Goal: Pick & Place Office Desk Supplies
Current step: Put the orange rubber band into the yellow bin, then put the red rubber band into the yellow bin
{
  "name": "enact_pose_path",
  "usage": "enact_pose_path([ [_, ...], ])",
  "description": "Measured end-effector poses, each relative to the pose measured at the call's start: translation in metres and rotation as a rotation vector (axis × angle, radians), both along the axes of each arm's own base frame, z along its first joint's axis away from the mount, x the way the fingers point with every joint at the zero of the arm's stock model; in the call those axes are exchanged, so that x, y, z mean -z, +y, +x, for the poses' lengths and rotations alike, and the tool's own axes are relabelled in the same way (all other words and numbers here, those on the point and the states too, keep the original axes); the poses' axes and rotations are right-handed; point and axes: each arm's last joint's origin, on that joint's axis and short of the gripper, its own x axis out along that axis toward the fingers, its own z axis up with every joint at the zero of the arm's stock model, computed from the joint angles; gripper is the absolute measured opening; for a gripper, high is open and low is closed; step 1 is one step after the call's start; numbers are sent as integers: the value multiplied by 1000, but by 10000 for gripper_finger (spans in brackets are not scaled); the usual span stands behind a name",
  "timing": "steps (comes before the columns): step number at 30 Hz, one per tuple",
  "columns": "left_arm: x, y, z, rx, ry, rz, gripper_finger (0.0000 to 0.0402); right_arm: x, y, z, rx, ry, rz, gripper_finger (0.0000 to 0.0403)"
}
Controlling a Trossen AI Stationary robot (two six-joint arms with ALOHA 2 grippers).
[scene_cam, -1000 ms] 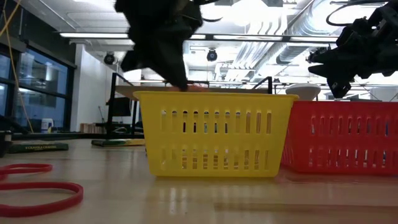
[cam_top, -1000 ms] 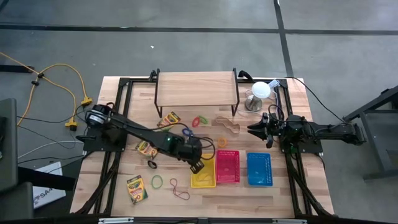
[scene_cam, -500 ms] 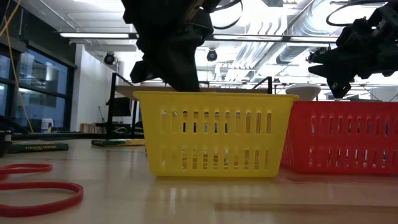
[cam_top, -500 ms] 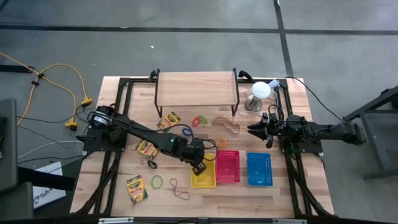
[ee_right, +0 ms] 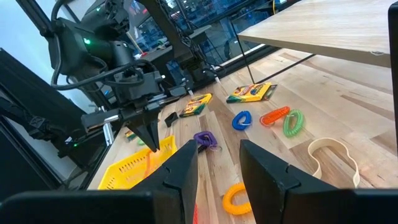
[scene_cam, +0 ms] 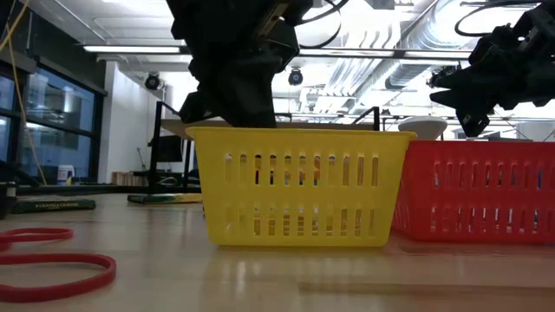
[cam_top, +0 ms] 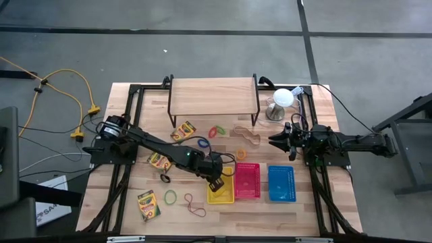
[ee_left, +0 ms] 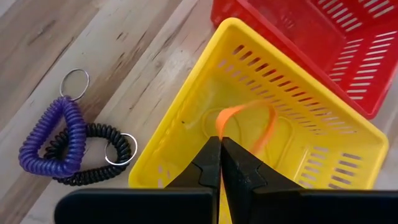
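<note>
My left gripper (cam_top: 216,181) hangs over the yellow basket (cam_top: 221,193), shut on an orange rubber band (ee_left: 264,124) that dangles inside the basket. In the low view the gripper (scene_cam: 247,108) dips behind the basket's rim (scene_cam: 299,133). My right gripper (cam_top: 273,142) waits open at the table's right, fingers apart (ee_right: 217,168), nothing between them. Crayon boxes (cam_top: 182,129) (cam_top: 159,160) (cam_top: 148,205) lie flat on the table. A green band (cam_top: 171,197) and a red band (cam_top: 196,206) lie near the front. My left gripper pinches the orange rubber band's upper bend (ee_left: 220,124) between its two shut fingertips. The fingers slant down from above, from the table's left. The loop hangs open below them, inside the yellow basket; whether it touches the floor I cannot tell.
A red basket (cam_top: 247,181) and a blue basket (cam_top: 281,183) stand right of the yellow one. Purple and black coil keychains (ee_left: 62,146) lie just behind it. A wooden riser (cam_top: 213,98) and a white dome (cam_top: 283,100) stand at the back; more coils (cam_top: 216,130) lie mid-table.
My left gripper has sunk toward the yellow basket, staying shut, until its fingertips dip behind the rim. The orange band has gone down with it into the basket.
</note>
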Motion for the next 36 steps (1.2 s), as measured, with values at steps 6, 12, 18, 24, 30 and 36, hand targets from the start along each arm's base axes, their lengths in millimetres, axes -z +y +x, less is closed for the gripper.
enact_pose_path([
  [6,0,0,0,11,1,8,1,0,0,0,0,0,0,107],
  [12,0,0,0,35,-2,27,19,0,0,0,0,0,0,107],
  [18,0,0,0,28,-2,24,42,0,0,0,0,0,0,107],
  [24,0,0,0,27,-3,24,61,0,0,0,0,-1,0,107],
  [30,0,0,0,24,-3,23,65,0,0,0,0,0,0,107],
  [36,-1,0,0,24,-6,22,65,0,0,0,0,0,0,107],
])
